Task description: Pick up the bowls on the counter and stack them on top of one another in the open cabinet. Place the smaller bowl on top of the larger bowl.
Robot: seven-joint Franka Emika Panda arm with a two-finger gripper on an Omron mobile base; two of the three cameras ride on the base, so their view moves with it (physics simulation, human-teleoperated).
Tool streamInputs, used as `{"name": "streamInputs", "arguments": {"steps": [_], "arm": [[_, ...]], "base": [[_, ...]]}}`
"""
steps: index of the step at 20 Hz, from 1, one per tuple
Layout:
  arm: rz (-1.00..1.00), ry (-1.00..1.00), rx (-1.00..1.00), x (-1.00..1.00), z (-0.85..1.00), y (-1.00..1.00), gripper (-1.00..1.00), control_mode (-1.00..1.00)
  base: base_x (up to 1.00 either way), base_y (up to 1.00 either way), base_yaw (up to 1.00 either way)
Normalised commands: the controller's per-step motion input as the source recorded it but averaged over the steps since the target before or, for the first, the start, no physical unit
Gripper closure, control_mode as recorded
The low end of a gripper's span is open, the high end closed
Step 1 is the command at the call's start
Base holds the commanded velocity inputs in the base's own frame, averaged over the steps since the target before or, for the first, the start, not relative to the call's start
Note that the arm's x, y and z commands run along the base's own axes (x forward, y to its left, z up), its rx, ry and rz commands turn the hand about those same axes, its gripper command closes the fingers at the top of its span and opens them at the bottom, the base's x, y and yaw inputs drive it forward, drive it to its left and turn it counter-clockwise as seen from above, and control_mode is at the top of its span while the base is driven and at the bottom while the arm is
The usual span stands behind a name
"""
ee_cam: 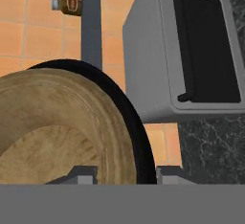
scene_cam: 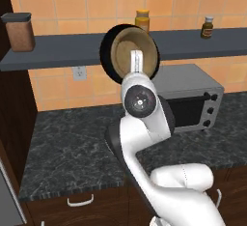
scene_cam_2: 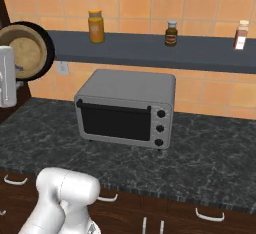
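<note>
From the left base view, you are looking at the white arm holding the two bowls up in front of the open cabinet, tipped on edge so their mouths are facing the camera. The smaller bowl is sitting nested inside the larger bowl, and the fingers are reaching up over the lower rims. A brown canister is standing far to their left on the shelf, a yellow jar just above and behind them, a small dark bottle well to their right. The toaster oven is resting on the bench below and to the right of the fingers.

From the right base view, you are seeing the nested pair at the left edge, the smaller bowl ringed by the larger bowl, both off the bench and level with the open cabinet. The toaster oven is sitting down to the right of them; a white-capped bottle is standing at the shelf's far end.

From the hand view, you are looking along the fingers, which are clenching across both rims together: the smaller bowl and the larger bowl are sitting between the two tips. The toaster oven is lying beyond them.
</note>
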Motion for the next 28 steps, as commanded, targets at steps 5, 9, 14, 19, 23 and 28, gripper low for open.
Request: {"name": "streamInputs", "arguments": {"steps": [5, 9, 14, 19, 23, 28], "arm": [[0.00, 0.21, -0.01, 0.65, 0.84, 0.25, 1.00, -1.00], [0.00, 0.01, -0.03, 0.03, 0.00, 0.13, 1.00, -1.00], [0.00, 0.00, 0.00, 0.00, 0.00, 0.00, 1.00, -1.00], [0.00, 0.00, -0.01, 0.16, 0.00, 0.09, 1.00, -1.00], [0.00, 0.03, -0.01, 0.55, -0.05, 0.03, 1.00, -1.00], [-0.02, 0.03, -0.04, 0.82, -0.11, 0.00, 1.00, -1.00]], "base": [[0.00, 0.00, 0.00], [0.00, 0.00, 0.00], [0.00, 0.00, 0.00], [0.00, 0.00, 0.00], [0.00, 0.00, 0.00], [0.00, 0.00, 0.00]]}}
